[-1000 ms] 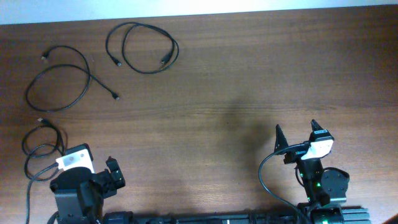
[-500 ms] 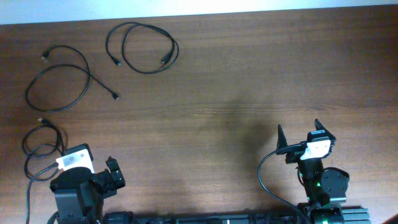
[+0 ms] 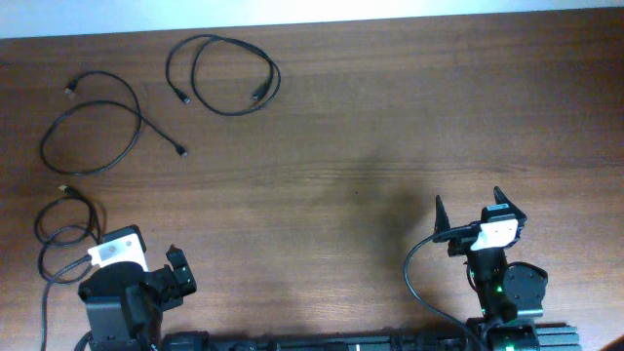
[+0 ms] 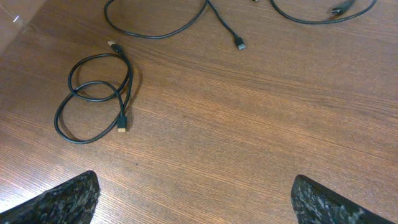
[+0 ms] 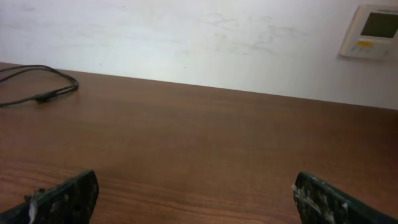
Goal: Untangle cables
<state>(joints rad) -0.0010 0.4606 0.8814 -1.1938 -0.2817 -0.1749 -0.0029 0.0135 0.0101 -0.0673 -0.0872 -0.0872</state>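
Cables (image 3: 143,119): three, thin and black, lying apart on table (image 3: 370,117), all in left part of overhead frame. Top loop (image 3: 230,114) farthest up. Middle cable (image 4: 155,37) below and left of it, one wide loop with a trailing plug end. Small coil (image 4: 94,98) lower, at left edge, nearest left gripper (image 4: 196,190) yet not touching it. Fingers of left gripper spread wide, grasping nothing. At lower right, right gripper (image 3: 468,213) likewise released and empty, well apart from every cable.
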